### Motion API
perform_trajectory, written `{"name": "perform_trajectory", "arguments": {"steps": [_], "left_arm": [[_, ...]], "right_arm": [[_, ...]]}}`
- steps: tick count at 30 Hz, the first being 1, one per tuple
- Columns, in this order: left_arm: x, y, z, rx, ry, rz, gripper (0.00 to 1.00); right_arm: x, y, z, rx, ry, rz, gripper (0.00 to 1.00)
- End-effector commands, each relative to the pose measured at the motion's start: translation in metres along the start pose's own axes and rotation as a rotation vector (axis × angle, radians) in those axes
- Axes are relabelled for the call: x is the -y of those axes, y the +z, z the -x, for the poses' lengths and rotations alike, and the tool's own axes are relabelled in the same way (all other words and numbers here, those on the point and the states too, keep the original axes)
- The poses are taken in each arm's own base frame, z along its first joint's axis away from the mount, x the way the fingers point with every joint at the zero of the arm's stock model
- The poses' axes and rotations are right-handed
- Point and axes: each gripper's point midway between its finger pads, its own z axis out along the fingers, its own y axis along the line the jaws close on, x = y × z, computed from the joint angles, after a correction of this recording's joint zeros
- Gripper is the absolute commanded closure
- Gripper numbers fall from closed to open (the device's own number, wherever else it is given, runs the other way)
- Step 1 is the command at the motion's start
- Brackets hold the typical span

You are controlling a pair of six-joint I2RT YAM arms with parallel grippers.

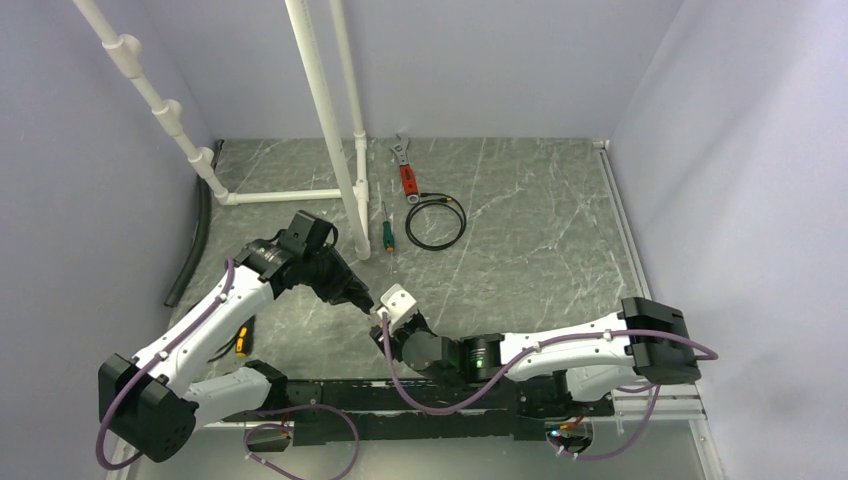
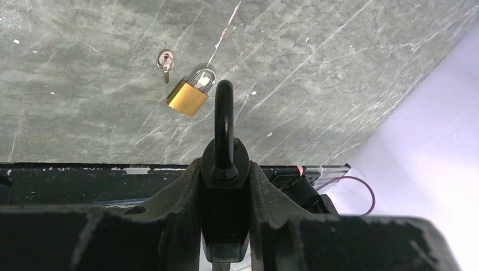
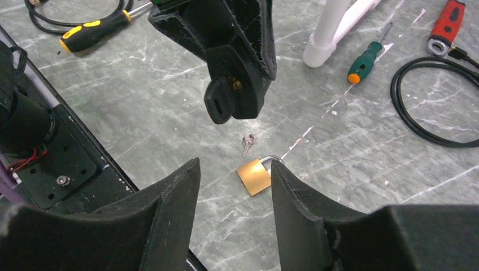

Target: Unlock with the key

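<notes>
Nearest the arm bases, the right gripper (image 3: 233, 169) points toward the left arm with its fingers well apart and nothing between them. Just beyond it, the left gripper (image 2: 225, 169) is clamped on a black padlock (image 2: 225, 189), held clear of the table (image 1: 540, 230) with the shackle facing away from the right arm and the keyhole end facing it. The key (image 3: 219, 104) sits in that keyhole, its round black head sticking out toward the open fingers and free of any grip. So insertion looks done and the turning step is in hand. The next move calls for the right gripper to rise and line up with the black head, close on it squarely, then twist about the blade's axis while the left gripper holds the lock firm. The head is small, so a skewed pinch could slip or pull it out. Below on the table lie a brass padlock (image 3: 254, 176) and a silver key (image 3: 247, 141) just beside it. Farther off are a green screwdriver (image 3: 366, 59) and a white pipe (image 3: 330, 34).
</notes>
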Motion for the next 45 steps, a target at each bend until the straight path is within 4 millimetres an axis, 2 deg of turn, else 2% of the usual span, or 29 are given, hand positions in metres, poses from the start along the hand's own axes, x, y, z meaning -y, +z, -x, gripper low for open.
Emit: {"name": "perform_trajectory", "arguments": {"steps": [1, 11, 22, 32, 36, 45], "left_arm": [[0.024, -0.005, 0.001, -0.005, 0.013, -0.094, 1.0], [0.023, -0.005, 0.0, -0.005, 0.017, -0.102, 1.0], [0.025, -0.003, 0.0, -0.008, 0.02, -0.111, 1.0], [0.024, -0.005, -0.001, -0.004, 0.025, -0.126, 1.0], [0.029, -0.006, -0.002, -0.009, 0.032, -0.159, 1.0], [0.038, -0.013, -0.006, -0.017, 0.034, -0.216, 1.0]], "right_arm": [[-0.012, 0.006, 0.032, 0.059, 0.054, 0.014, 0.5], [-0.009, 0.028, 0.038, 0.053, 0.064, -0.023, 0.61], [-0.014, 0.041, 0.04, 0.044, 0.052, -0.027, 0.67], [-0.008, 0.047, 0.035, 0.022, 0.056, -0.089, 0.84], [-0.005, 0.05, 0.033, 0.014, 0.069, -0.119, 1.0], [0.009, 0.054, 0.039, 0.028, 0.189, -0.133, 1.0]]}}
